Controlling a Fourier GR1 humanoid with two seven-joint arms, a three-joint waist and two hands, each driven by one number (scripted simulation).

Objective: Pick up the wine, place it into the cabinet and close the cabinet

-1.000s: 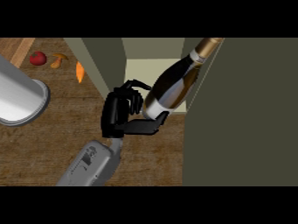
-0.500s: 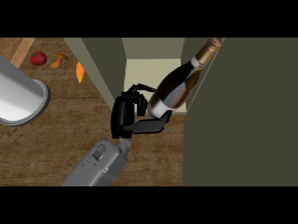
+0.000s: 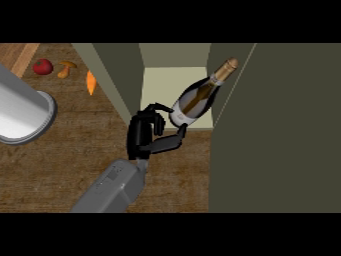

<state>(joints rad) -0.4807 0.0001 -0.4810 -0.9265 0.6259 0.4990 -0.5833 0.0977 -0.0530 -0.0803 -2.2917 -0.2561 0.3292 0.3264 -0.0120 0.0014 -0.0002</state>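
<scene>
The black hand (image 3: 145,136) on its grey forearm (image 3: 114,189) has its fingers and thumb curled round the base of the dark glass wine bottle with the gold foil neck (image 3: 197,99), and the bottle is tilted, neck pointing up and away toward the cabinet's far side. Which of the 2 hands this is I cannot tell from here; only 1 shows.

The bottle sits right in the mouth of the olive-green cabinet (image 3: 291,135), over its pale inner floor (image 3: 162,85), between the side wall on the left (image 3: 117,82) and the dark open door on the right. Its neck looks very close to that open door.

My read: this is the placing step, about midway through the job, with the door not yet shut. To do it well, keep the neck off the open door, bring the base down flat on the pale floor well inside the front edge, and only then let the fingers uncurl.

Off at the wooden counter's (image 3: 69,150) far left corner lie a red tomato (image 3: 43,66), a brown mushroom (image 3: 67,69) and an orange carrot (image 3: 91,83), beside a big grey cylinder (image 3: 14,107).
</scene>
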